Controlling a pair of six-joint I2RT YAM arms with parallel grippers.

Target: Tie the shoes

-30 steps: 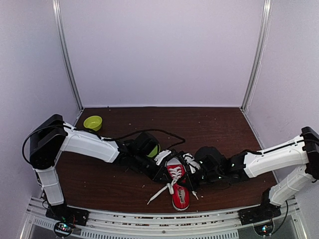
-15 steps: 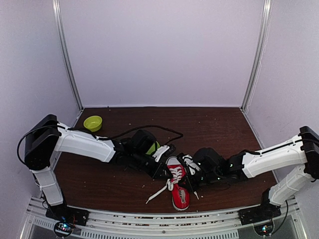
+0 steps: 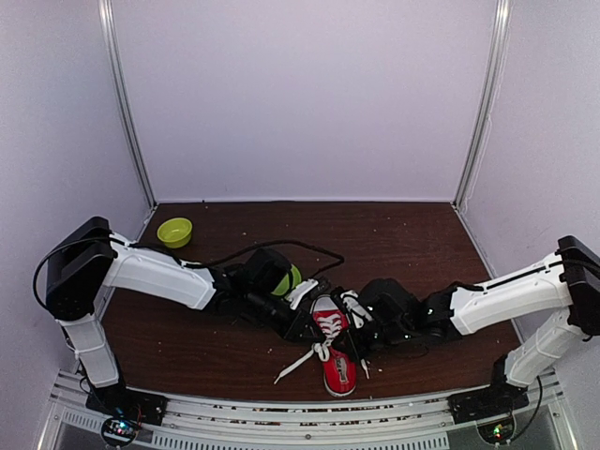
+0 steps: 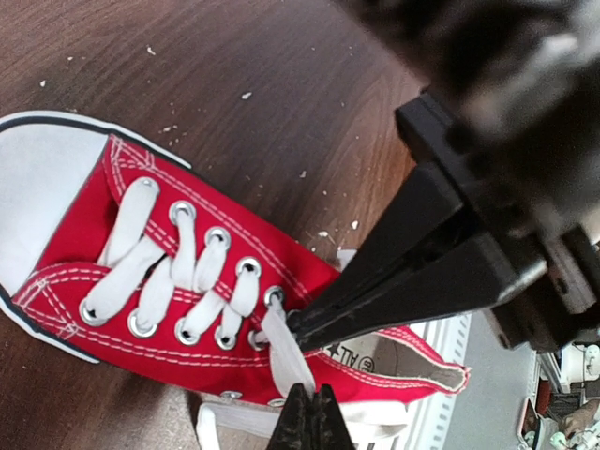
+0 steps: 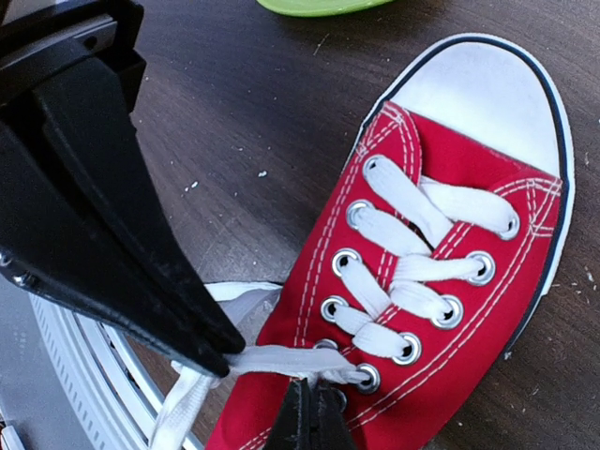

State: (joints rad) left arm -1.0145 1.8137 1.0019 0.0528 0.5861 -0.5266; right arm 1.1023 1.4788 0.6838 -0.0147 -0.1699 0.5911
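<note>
Sneaker lay near table's front edge, heel toward arm bases. You had left gripper and right gripper each clamped on white lace beside top eyelets. No knot or bow visible; tying mostly remained.

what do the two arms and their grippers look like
Both the left arm and right arm have white shells with black joints and black wrists. A black cable loops off the left arm. The left gripper and right gripper have black fingers tapering to thin tips.
</note>
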